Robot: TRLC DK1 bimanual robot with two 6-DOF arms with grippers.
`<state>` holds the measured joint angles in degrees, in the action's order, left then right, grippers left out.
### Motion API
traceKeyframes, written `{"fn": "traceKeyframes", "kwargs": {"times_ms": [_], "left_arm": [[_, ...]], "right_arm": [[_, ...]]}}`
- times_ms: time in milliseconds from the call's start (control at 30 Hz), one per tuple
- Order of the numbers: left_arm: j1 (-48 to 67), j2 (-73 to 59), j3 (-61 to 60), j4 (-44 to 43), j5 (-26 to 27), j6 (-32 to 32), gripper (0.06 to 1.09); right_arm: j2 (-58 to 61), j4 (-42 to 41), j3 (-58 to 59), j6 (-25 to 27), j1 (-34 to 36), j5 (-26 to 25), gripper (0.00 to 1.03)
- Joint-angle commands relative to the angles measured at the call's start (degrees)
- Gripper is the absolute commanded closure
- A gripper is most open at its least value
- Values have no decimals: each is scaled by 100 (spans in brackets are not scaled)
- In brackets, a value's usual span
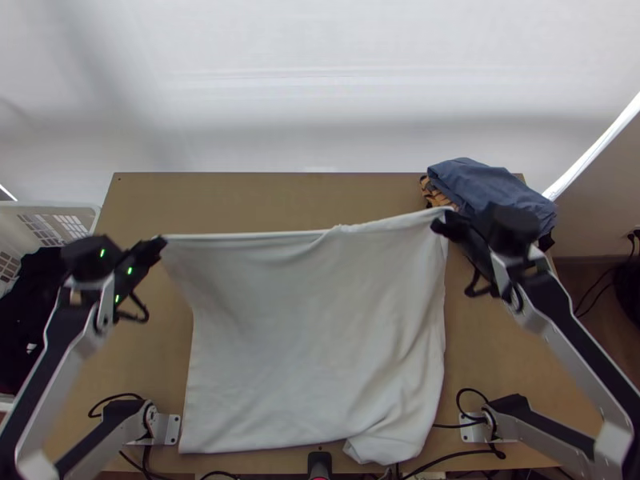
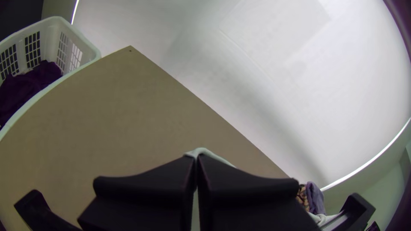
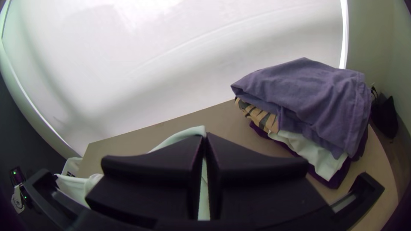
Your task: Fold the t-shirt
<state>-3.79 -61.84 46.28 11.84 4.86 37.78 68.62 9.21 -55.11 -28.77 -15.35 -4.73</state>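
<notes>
Nearest, a small black device (image 1: 319, 462) stands just beside the middle of the white t-shirt's (image 1: 312, 344) near edge, with black cables (image 1: 472, 454) running to the t-shirt's right. The t-shirt's near part lies spread on the light wooden table (image 1: 264, 200), mostly smooth, its near right corner rumpled and poking out in a flap. From there the t-shirt runs away from the arms' bases to a far edge that is lifted off the table and drawn fairly straight between the two grippers.

The left gripper (image 1: 162, 242) is at the t-shirt's far left corner, its fingers pressed together on the cloth. The right gripper (image 1: 442, 222) is at the t-shirt's far right corner, its fingers likewise pinched tight on the cloth.

Left of the t-shirt is a white laundry basket (image 1: 48, 210) with dark clothes (image 1: 36, 300) in it. Beyond the t-shirt's far right corner sits a pile: a blue-grey garment (image 1: 488, 186) on top, then a tan and black patterned garment (image 3: 262, 117), a white garment (image 3: 310, 152) and a dark purple garment (image 3: 334, 182). Farthest, beyond the t-shirt, hangs a white backdrop (image 1: 312, 88).
</notes>
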Motion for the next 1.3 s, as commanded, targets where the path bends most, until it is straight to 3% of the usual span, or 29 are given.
{"fn": "traceKeyframes", "kwargs": {"times_ms": [0, 233, 533, 833, 867, 900, 967, 1033, 1100, 1167, 1267], "left_arm": [[-34, -1049, 909, -94, -187, 107, 105], [-43, -2772, 2359, -50, -267, 89, 105], [-192, -4055, 3431, -32, -284, 89, 105], [-324, -4969, 4231, -164, -794, 186, 104], [-315, -5039, 4310, -164, -803, 221, 104], [-298, -5092, 4389, -164, -855, 239, 101], [-254, -5189, 4495, -164, -864, 239, 84], [-210, -5197, 4548, -217, -864, 256, 51], [-183, -5127, 4539, -393, -864, 256, 12], [-174, -5022, 4548, -436, -864, 283, 10], [-174, -4846, 4539, -410, -812, 291, 10]], "right_arm": [[741, -165, -703, -207, 235, -186, 100], [2173, -25, -1942, -225, 463, -177, 100], [3395, -121, -2874, -225, 595, -177, 100], [3957, -245, -3524, -190, 507, -309, 100], [3993, -315, -3550, -120, 481, -388, 98], [4028, -359, -3577, -67, 463, -441, 87], [4107, -350, -3656, -58, 419, -458, 60], [4168, -280, -3770, -49, 384, -502, 43], [4151, -209, -3840, -49, 358, -538, 27], [4080, -95, -3928, -41, 349, -538, 9], [3808, 81, -3919, -93, 340, -538, 5]]}}
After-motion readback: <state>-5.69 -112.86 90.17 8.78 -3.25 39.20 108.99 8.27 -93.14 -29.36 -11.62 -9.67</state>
